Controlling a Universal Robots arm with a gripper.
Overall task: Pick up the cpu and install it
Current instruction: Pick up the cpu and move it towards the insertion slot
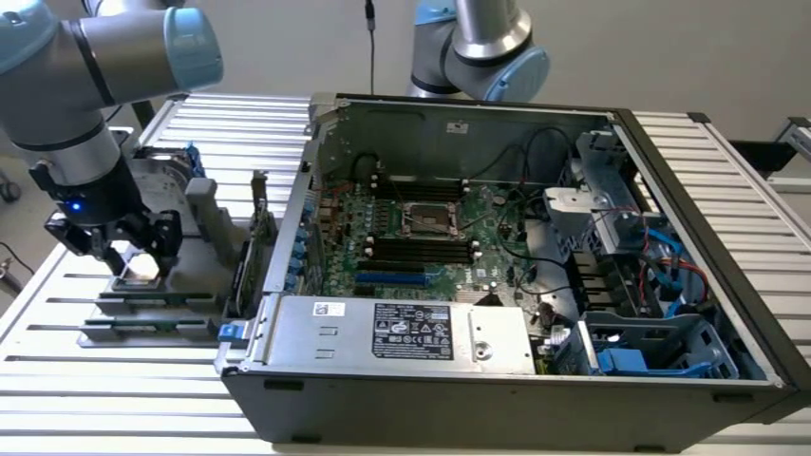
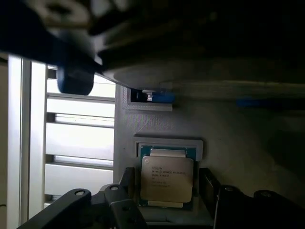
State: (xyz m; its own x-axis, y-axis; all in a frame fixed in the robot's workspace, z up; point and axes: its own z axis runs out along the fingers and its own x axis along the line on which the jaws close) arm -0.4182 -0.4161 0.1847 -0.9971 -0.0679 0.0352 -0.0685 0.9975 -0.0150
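One cpu, one claw, one open computer case, one power-supply box.

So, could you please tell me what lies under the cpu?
The cpu rests in a grey holder on the slatted table; the holder's surface directly beneath is covered.

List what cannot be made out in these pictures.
- Print on the cpu: wrist view, too small to read.
- Edges of the cpu: exterior view, hidden behind the hand.
- Pins of the socket: exterior view, too small.
- Text on the power-supply label: exterior view, too small.
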